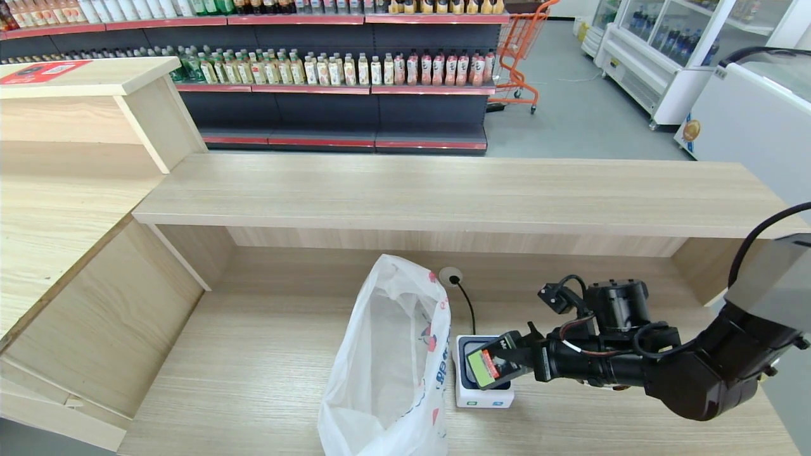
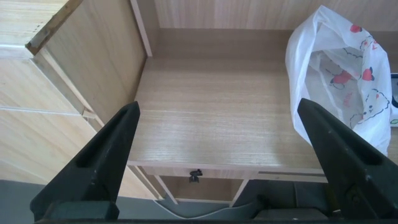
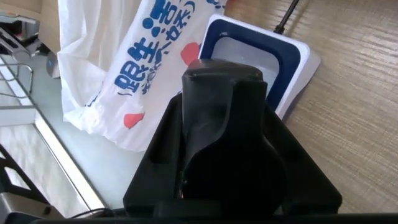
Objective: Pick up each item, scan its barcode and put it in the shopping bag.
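Note:
A white plastic shopping bag point(image 1: 386, 361) with red and blue print stands open on the lower wooden counter. Right beside it sits the scanner point(image 1: 485, 398), a white box with a dark blue window on top. My right gripper point(image 1: 513, 361) is shut on a small dark packet point(image 1: 489, 366) with a green and red label, held just above the scanner window. In the right wrist view the right gripper point(image 3: 221, 81) hangs over the scanner point(image 3: 292, 56), with the bag point(image 3: 143, 68) alongside. My left gripper point(image 2: 217, 109) is open near the counter's front edge, left of the bag point(image 2: 339, 68).
A black cable point(image 1: 469, 310) runs from the scanner to a hole point(image 1: 450, 275) in the counter. A raised ledge point(image 1: 443, 190) borders the back, a wooden side wall point(image 1: 108, 316) the left. Bottle shelves point(image 1: 336, 69), an orange cart point(image 1: 523, 44) and freezers point(image 1: 747, 114) stand beyond.

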Motion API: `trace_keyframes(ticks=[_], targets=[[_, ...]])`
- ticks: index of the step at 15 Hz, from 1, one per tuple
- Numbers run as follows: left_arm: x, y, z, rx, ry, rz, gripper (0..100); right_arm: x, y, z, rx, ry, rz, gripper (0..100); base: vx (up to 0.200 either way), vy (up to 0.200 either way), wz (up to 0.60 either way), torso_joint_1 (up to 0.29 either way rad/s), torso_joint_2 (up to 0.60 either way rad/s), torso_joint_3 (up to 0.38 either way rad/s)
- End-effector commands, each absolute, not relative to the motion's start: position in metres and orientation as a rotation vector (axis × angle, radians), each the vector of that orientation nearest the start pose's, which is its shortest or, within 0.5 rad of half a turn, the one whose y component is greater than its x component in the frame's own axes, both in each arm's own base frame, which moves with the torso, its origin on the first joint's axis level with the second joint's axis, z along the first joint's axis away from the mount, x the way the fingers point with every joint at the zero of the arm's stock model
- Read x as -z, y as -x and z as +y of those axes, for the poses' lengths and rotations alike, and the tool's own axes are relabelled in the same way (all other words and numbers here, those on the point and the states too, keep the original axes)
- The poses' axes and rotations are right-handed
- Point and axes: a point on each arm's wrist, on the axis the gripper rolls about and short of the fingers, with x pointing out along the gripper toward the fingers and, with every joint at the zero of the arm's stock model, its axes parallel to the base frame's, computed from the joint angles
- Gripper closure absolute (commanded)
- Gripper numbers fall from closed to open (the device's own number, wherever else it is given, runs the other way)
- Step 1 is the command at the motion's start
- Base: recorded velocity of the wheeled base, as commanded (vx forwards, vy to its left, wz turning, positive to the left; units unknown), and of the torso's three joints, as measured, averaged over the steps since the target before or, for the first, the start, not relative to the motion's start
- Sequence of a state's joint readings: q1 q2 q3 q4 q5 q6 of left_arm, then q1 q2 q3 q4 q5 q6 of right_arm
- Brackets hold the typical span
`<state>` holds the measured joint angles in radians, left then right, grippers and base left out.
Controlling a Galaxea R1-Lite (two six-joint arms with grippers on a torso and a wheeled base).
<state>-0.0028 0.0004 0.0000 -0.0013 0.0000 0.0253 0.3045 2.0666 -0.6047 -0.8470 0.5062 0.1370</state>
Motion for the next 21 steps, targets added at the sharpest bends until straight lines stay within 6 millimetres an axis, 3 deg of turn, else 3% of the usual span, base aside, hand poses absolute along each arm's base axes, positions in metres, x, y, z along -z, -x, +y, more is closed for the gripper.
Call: trace_keyframes(ticks=[1,3,4,6,9,12,16,21], targets=[[-0.076,0.023,0.000,0.003,-0.025,-0.002,0,-0.079,-0.298,0.105,-0.745,-0.275,0.577,100,0.000,0.000,0.00,0.000,0.00,0.000],[-0.076,0.023,0.000,0.003,-0.025,-0.002,0,-0.126,-0.283,0.100,-0.768,-0.292,0.444,100,0.000,0.000,0.00,0.000,0.00,0.000],[-0.076,0.023,0.000,0.003,-0.026,-0.002,0,-0.135,-0.275,0.094,-0.765,-0.241,0.432,100,0.000,0.000,0.00,0.000,0.00,0.000],[-0.076,0.023,0.000,0.003,-0.023,-0.002,0,-0.139,-0.263,0.075,-0.740,-0.040,0.448,100,0.000,0.000,0.00,0.000,0.00,0.000],[-0.076,0.023,0.000,0.003,-0.023,-0.002,0,-0.148,-0.251,0.071,-0.759,0.004,0.408,100,0.000,0.000,0.00,0.000,0.00,0.000],[-0.076,0.023,0.000,0.003,-0.025,-0.002,0,-0.151,-0.249,0.074,-0.812,-0.003,0.395,100,0.000,0.133,0.00,0.002,0.00,0.003],[-0.076,0.023,0.000,0.003,-0.025,-0.002,0,-0.141,-0.255,0.091,-0.878,-0.006,0.435,100,0.000,0.200,0.00,0.007,0.01,0.004],[-0.076,0.023,0.000,0.003,-0.015,-0.002,0,-0.120,-0.278,0.120,-0.926,-0.042,0.521,100,0.000,0.000,0.00,0.000,0.00,0.000]])
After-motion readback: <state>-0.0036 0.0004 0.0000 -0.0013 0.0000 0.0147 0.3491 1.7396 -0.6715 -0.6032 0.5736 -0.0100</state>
